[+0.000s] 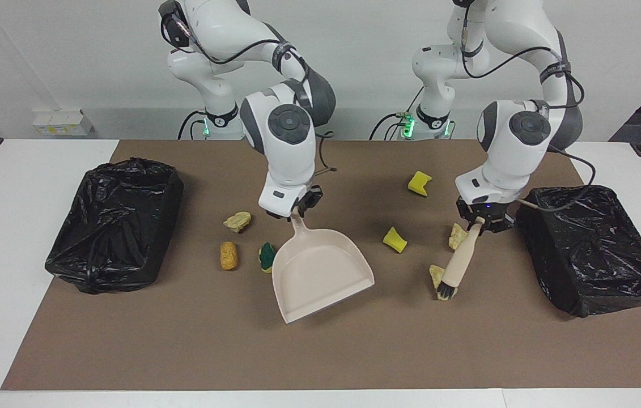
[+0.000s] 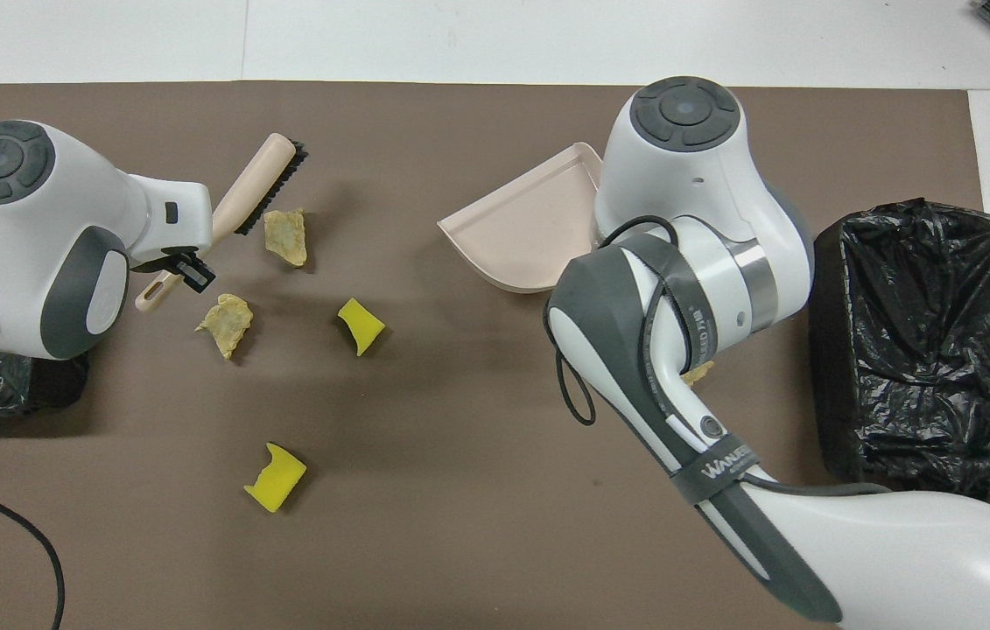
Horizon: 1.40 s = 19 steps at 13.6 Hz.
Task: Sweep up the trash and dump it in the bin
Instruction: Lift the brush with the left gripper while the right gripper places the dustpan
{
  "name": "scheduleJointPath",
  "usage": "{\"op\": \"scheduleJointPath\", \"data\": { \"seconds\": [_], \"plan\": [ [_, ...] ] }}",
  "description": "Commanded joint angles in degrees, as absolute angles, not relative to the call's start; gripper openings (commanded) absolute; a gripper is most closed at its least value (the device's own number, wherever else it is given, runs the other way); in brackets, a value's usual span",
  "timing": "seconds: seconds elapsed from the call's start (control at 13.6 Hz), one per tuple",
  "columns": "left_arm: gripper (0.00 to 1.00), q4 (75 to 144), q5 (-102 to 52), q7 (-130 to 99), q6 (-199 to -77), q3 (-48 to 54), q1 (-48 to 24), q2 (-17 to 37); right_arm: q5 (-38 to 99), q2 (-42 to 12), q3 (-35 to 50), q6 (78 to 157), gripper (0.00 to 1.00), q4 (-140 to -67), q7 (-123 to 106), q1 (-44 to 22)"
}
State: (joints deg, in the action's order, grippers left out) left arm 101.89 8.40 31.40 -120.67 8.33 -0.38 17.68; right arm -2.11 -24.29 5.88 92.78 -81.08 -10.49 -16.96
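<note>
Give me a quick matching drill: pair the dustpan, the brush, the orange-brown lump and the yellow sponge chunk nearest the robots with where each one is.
1. dustpan
2. brush
3. orange-brown lump
4. yellow sponge chunk

A. lying alone nearest the robots
B. held by the left end effector
C. held by the right end effector
D. on the mat toward the right arm's end, beside the green-and-yellow sponge

Pairs: 1-C, 2-B, 3-D, 4-A
</note>
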Motion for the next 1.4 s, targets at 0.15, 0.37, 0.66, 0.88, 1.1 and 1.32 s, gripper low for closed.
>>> {"op": "scheduleJointPath", "data": {
  "seconds": [0.15, 0.37, 0.66, 0.88, 1.1, 1.32],
  "plan": [
    [0.00, 99.84, 12.21, 36.10, -121.02, 6.86, 1.23, 19.86, -9.84, -19.70, 6.50, 92.81, 0.00, -89.02, -41.16, -16.00],
    [0.00, 96.52, 14.58, 43.04, -121.29, 6.86, 1.76, 22.93, -15.36, -18.46, 6.77, 93.34, 0.00, -90.52, -51.99, -18.35],
    [0.00, 99.91, 14.33, 54.92, -121.20, 6.86, 2.81, 21.72, -18.27, -16.44, 6.77, 93.52, 0.00, -93.78, -53.09, -20.12],
    [0.00, 104.67, 14.41, 54.67, -120.24, 6.86, 2.20, 18.99, -19.16, -17.75, 6.77, 93.52, 0.00, -93.95, -53.09, -22.75],
    [0.00, 111.59, 14.33, 54.32, -119.18, 6.94, 1.76, 13.91, -19.51, -18.98, 6.85, 94.65, 0.00, -94.30, -53.00, -23.73],
    [0.00, 118.20, 14.33, 49.16, -116.82, 7.29, -0.25, 9.50, -19.07, -18.98, 6.86, 96.67, 0.00, -95.36, -53.70, -23.47]
  ]
}}
